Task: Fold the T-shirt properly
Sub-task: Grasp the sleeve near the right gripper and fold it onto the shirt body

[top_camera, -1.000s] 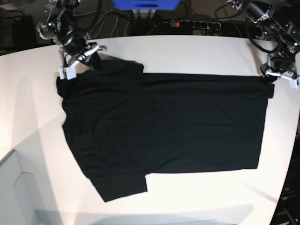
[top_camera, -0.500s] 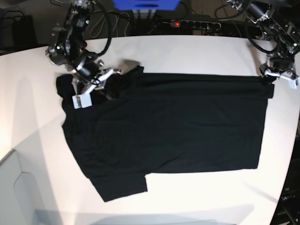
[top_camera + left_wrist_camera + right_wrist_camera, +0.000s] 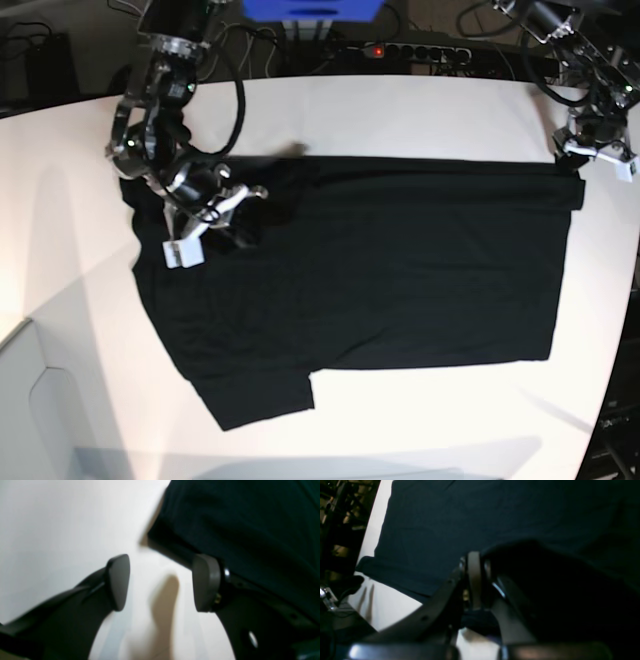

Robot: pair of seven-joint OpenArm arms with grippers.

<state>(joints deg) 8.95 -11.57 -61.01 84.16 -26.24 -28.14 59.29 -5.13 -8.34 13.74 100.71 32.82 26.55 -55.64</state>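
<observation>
The T-shirt (image 3: 400, 265) lies spread over the white table (image 3: 420, 110), a large black sheet with one short sleeve jutting toward the near edge. Its fabric is so dark that seams and any collar details cannot be made out in the base view.

The right hand (image 3: 215, 215) sits over the shirt's upper corner on that view's left, where a sleeve or shoulder appears to be drawn inward over the body of the shirt. In the right wrist view the right hand (image 3: 475, 580) has its two fingers pressed tightly together. A dark mound of cloth rises just beside them and more dark fabric shows below the fingertips, so the hand appears clamped on the T-shirt (image 3: 470, 517); the actual pinch point is lost in shadow and blur. The right half of that picture is nearly black, and nothing can be read there.

The left hand (image 3: 598, 152) hangs at the shirt's far corner on the base view's right, partly cut off by the frame edge. In the left wrist view the left hand (image 3: 160, 582) stands spread wide with bare table between the pads (image 3: 118, 582), holding nothing. One pad is at the hem of the T-shirt (image 3: 250, 525); whether it touches the cloth cannot be told, as the view is soft.
</observation>
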